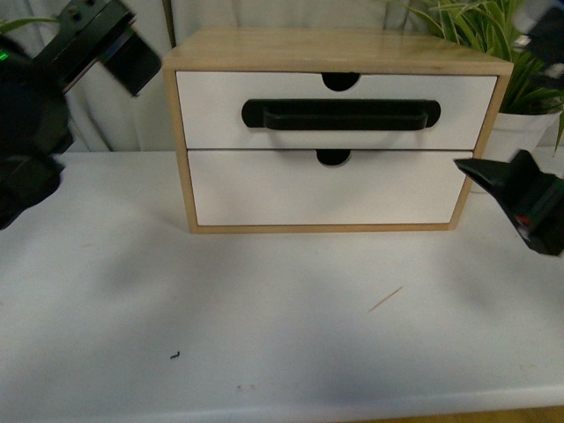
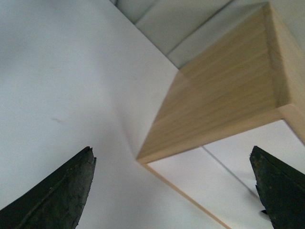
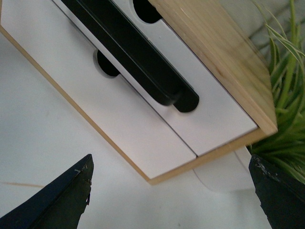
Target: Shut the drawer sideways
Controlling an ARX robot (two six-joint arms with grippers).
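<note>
Judging from the left, the left gripper [image 2: 171, 148] hangs with its fingers spread wide and empty, off the left wall of the wooden cabinet [image 1: 181, 141]. A careless swing inward would probably strike that wall and shove the whole cabinet across the smooth white table [image 1: 264, 344] instead of acting on the drawer.

The drawer [image 1: 211, 110] sits in the upper slot. Its white front looks level with the frame, so it appears pushed in, or very nearly. Any further press risks sliding the cabinet backward. Its black bar handle [image 1: 339, 114] stands proud of the front, and a spread finger passing sideways could hook behind it and drag the drawer out again. The plain lower drawer [image 1: 264, 189] lies directly beneath.

The right gripper [image 3: 170, 157] also has its fingers wide apart and holds nothing. It is near the cabinet's lower right corner, close to the white plant pot [image 1: 520, 132], so a wide sweep might catch the leaves or tip the pot.

By count there is:
- one cabinet
- two drawers
- one bar handle
- two half-round notches, one per drawer front
- two grippers
- two plants
- one thin splinter [image 1: 385, 300] on the table
- one small dark speck [image 1: 174, 355] on the table
</note>
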